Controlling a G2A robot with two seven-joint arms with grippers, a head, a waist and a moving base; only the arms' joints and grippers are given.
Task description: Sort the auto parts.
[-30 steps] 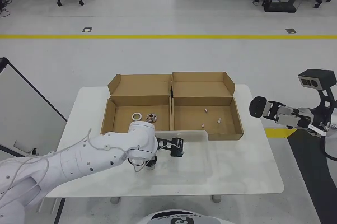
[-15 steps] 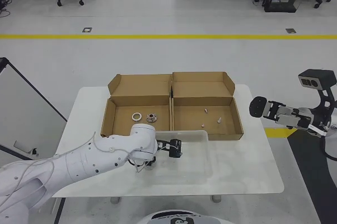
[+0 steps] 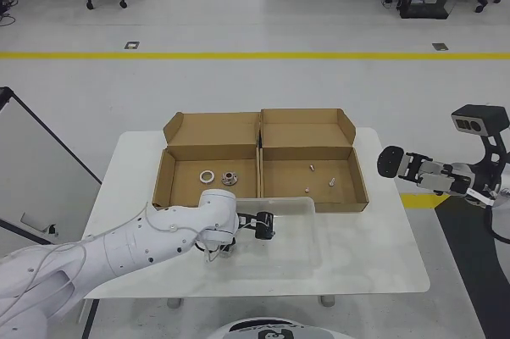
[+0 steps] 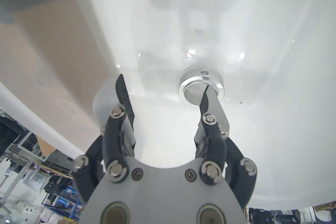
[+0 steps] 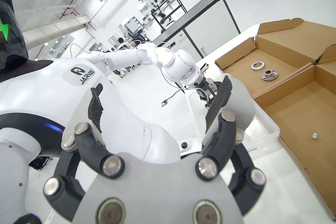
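Left gripper (image 4: 163, 82) shifted — open; finger (image 4: 204, 102) in ring (image 4: 195, 78).

White table (image 3: 378, 246), yellow floor line (image 3: 255, 55)

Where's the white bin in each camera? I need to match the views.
Top view: white bin on the table, before the cardboard boxes.
Left wrist view: its glossy inside, around the left gripper.
Right wrist view: beyond the right gripper, beside the boxes.
Landmark: the left gripper inside it.

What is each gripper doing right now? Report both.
Left gripper: open, one fingertip in the silver metal ring in the white plastic tray, nothing gripped.
Right gripper: open, holding nothing.
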